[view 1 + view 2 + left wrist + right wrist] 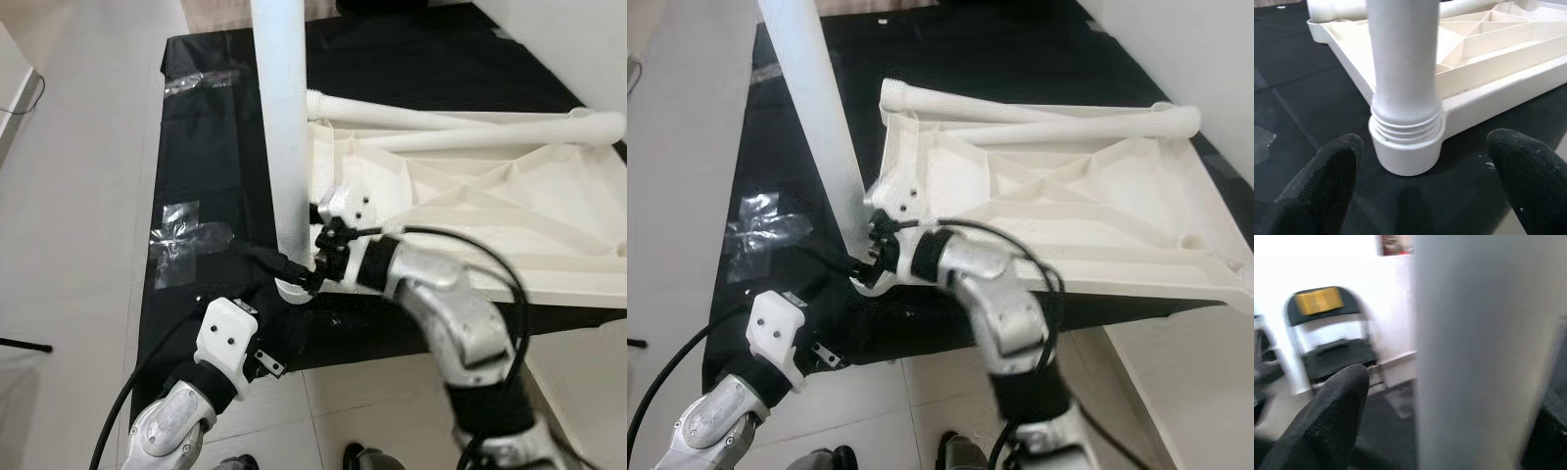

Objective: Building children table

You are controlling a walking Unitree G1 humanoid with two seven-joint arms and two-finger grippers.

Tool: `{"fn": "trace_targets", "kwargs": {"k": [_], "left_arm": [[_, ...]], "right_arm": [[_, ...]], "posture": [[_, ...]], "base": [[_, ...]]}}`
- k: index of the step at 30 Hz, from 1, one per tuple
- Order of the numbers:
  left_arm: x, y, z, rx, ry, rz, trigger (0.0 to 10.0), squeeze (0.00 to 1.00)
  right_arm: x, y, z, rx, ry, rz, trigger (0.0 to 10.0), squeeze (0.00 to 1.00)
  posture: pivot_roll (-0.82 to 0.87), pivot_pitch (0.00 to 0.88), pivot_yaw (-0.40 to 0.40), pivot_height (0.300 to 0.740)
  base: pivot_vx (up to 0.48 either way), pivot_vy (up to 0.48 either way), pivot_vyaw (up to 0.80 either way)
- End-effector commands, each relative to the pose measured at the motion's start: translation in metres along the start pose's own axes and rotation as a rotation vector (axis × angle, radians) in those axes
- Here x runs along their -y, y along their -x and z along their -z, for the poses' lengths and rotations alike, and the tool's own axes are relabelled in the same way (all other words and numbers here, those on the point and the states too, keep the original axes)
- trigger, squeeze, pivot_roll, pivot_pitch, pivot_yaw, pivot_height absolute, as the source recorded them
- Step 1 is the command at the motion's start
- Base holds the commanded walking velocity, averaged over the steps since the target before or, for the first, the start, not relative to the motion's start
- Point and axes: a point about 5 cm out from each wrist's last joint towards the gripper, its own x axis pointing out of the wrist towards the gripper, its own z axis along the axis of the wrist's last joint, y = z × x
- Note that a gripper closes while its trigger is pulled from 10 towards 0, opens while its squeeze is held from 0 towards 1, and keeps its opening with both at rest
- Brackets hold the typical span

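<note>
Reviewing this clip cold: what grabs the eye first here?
A tall white table leg stands upright in the corner socket of the upside-down white tabletop on a black mat. The right gripper is open around the leg above its base while the left gripper sits open beside it. Two more legs lie across the tabletop's far edge.

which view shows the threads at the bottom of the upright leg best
The left wrist view: the threads sit sharp and central, partly exposed above the corner socket. In the eye views the grippers crowd the upright leg at its base. The right wrist view gives a blurred plain shaft.
</note>
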Motion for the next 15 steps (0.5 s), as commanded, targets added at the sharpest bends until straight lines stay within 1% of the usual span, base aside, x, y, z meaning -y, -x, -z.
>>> {"fn": "trace_targets", "kwargs": {"k": [1,2,3,4,5,6,8,9,10,12,13,15], "left_arm": [[0.003,0.004,0.003,-0.018,0.007,-0.003,10.0,0.00],[0.003,0.005,0.003,-0.018,0.006,-0.004,10.0,0.00],[0.003,0.005,0.003,-0.018,0.006,-0.004,10.0,0.00],[0.004,0.005,0.002,-0.018,0.005,-0.005,10.0,0.00],[0.004,0.005,0.002,-0.018,0.005,-0.005,10.0,0.00],[0.005,0.007,0.001,-0.019,0.004,-0.007,10.0,0.00],[0.006,0.009,0.001,-0.021,0.004,-0.007,10.0,0.00],[0.006,0.009,0.001,-0.021,0.004,-0.007,10.0,0.00],[0.007,0.010,0.000,-0.023,0.004,-0.007,10.0,0.00],[0.007,0.011,0.000,-0.023,0.004,-0.007,10.0,0.00],[0.007,0.012,0.000,-0.024,0.004,-0.007,10.0,0.00],[0.008,0.013,0.000,-0.025,0.004,-0.007,10.0,0.00]], "right_arm": [[0.000,-0.003,0.002,0.004,-0.010,-0.123,10.0,0.00],[0.007,-0.002,0.001,-0.003,-0.007,-0.137,10.0,0.00],[0.007,-0.002,0.001,-0.003,-0.007,-0.137,10.0,0.00],[0.012,-0.002,0.001,-0.009,-0.002,-0.143,10.0,0.00],[0.012,-0.002,0.001,-0.009,-0.002,-0.143,10.0,0.00],[0.022,-0.002,-0.001,-0.017,0.003,-0.186,10.0,0.00],[0.027,-0.001,-0.005,-0.019,-0.007,-0.270,10.0,0.00],[0.027,-0.001,-0.005,-0.019,-0.007,-0.270,10.0,0.00],[0.029,-0.001,-0.007,-0.023,-0.008,-0.301,4.6,0.00],[0.031,0.000,-0.007,-0.026,-0.008,-0.324,4.6,0.00],[0.032,0.000,-0.008,-0.028,-0.007,-0.345,0.0,0.00],[0.034,0.001,-0.009,-0.029,-0.007,-0.366,0.0,0.00]], "posture": [[0.04,0.234,-0.023,0.740],[0.05,0.238,-0.024,0.740],[0.05,0.238,-0.024,0.740],[0.05,0.238,-0.024,0.740],[0.05,0.238,-0.024,0.740],[0.06,0.249,-0.027,0.740],[0.07,0.259,-0.028,0.740],[0.07,0.259,-0.028,0.740],[0.08,0.264,-0.030,0.740],[0.08,0.266,-0.029,0.740],[0.08,0.269,-0.029,0.740],[0.08,0.273,-0.030,0.740]], "base": [[0.000,0.000,0.00],[0.000,0.000,0.00],[0.000,0.000,0.00],[0.000,0.000,0.00],[0.000,0.000,0.00],[0.000,0.000,0.00],[0.000,0.000,0.00],[0.000,0.000,0.00],[0.000,0.000,0.00],[0.000,0.000,0.00],[0.000,0.000,0.00],[0.000,0.000,0.00]]}}
